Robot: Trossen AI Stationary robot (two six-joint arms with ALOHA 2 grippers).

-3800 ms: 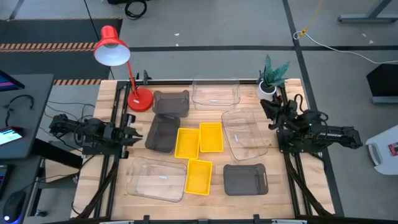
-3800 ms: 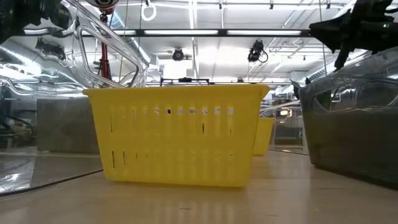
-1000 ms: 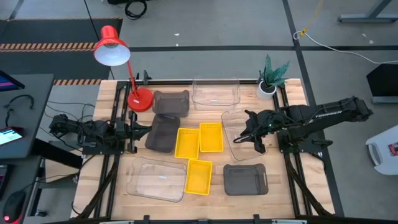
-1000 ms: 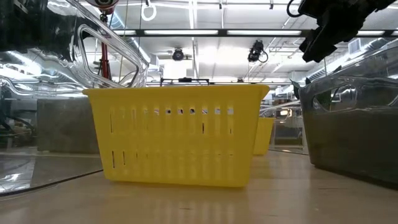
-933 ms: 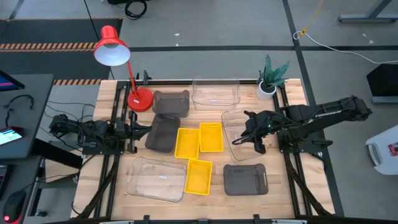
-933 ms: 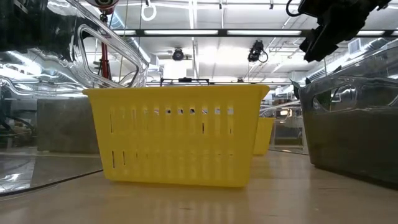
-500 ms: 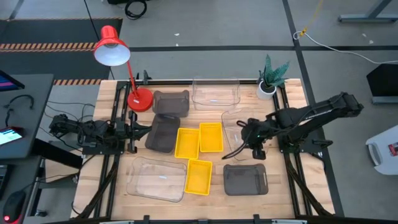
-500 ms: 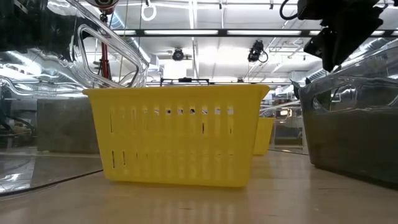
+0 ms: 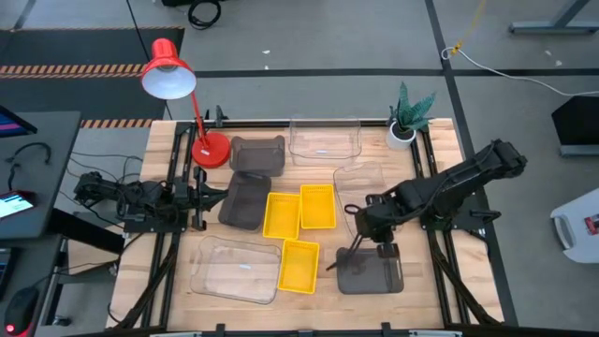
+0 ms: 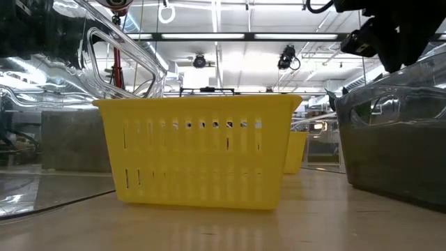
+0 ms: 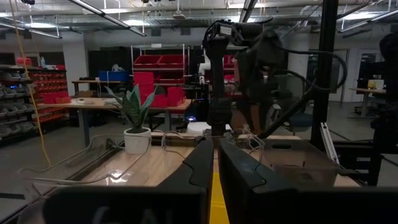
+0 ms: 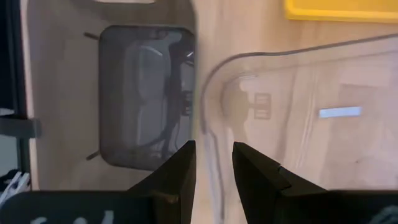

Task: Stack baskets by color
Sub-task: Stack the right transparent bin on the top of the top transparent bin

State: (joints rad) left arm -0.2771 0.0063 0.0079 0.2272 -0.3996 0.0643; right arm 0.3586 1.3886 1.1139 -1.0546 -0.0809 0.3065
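The right hand (image 9: 354, 231) hangs right of centre in the high view, its fingers (image 12: 180, 171) parted on either side of the near rim of a clear basket (image 9: 370, 192). Just below it sits a dark grey basket (image 9: 370, 271). Three yellow baskets (image 9: 281, 214) cluster at the centre of the counter (image 9: 421, 281), with two more grey baskets (image 9: 245, 199) to their left. The left hand (image 9: 213, 198) waits at the left edge, nearly closed and holding nothing.
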